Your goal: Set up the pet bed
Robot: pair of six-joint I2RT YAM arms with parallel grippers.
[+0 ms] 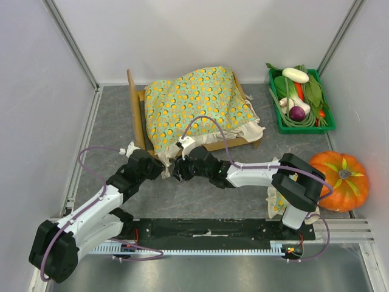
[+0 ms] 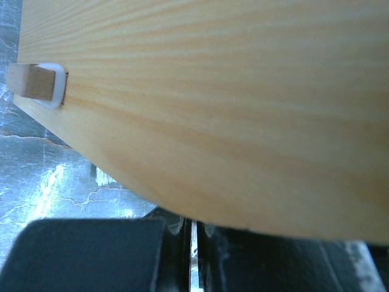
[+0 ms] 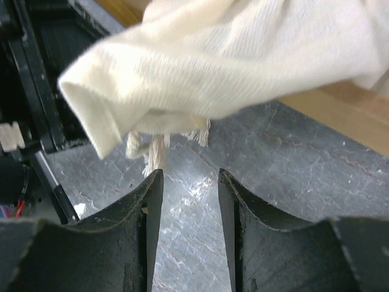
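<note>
The left fingers (image 2: pixel 97 255) are shut near the pet bed (image 2: pixel 213 109) headboard; right fingers (image 3: pixel 137 237) half apart, empty, under the blanket (image 3: pixel 243 55) frill

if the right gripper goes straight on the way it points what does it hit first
Most likely the cream ruffle hanging ahead of the right gripper; the wooden rail of the pet bed lies behind, depth unclear.

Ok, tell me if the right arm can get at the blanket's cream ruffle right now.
Probably yes: the right gripper stands open just short of the cream ruffle, nothing visible between them.
</note>
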